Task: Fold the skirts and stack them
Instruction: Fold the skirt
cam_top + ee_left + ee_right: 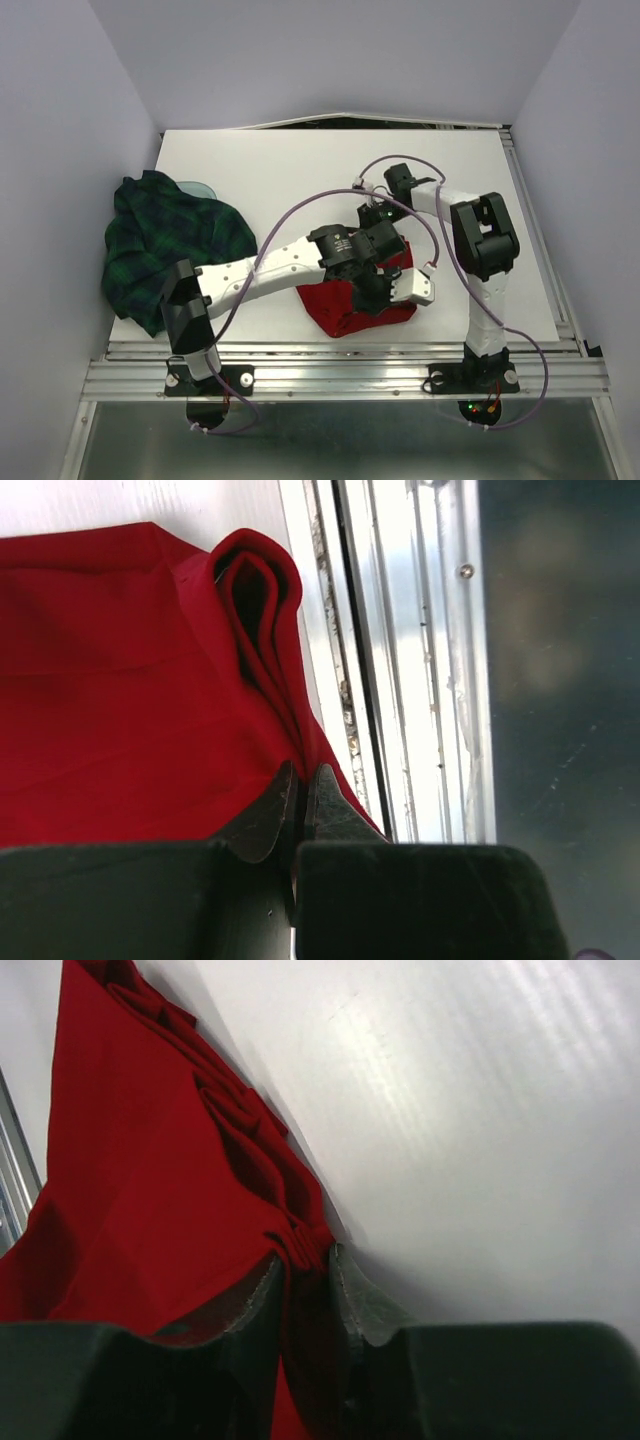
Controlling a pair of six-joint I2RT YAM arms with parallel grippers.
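The red skirt [340,312] lies bunched near the table's front edge, in the middle. My left gripper [368,296] reaches across to it from the left. In the left wrist view that gripper [303,770] is shut on a folded edge of the red skirt [120,680], close to the front rail. My right gripper [388,245] comes down on the skirt's far side. Its fingers [308,1255] are closing on a gathered bunch of red pleats [130,1180]. The green and navy plaid skirt [165,245] sits crumpled at the table's left edge, away from both grippers.
The white table [300,170] has grey walls on three sides. Metal rails [340,375] run along the front edge, and the same rails [420,680] lie just beside the left gripper. Purple cables loop over both arms above the red skirt.
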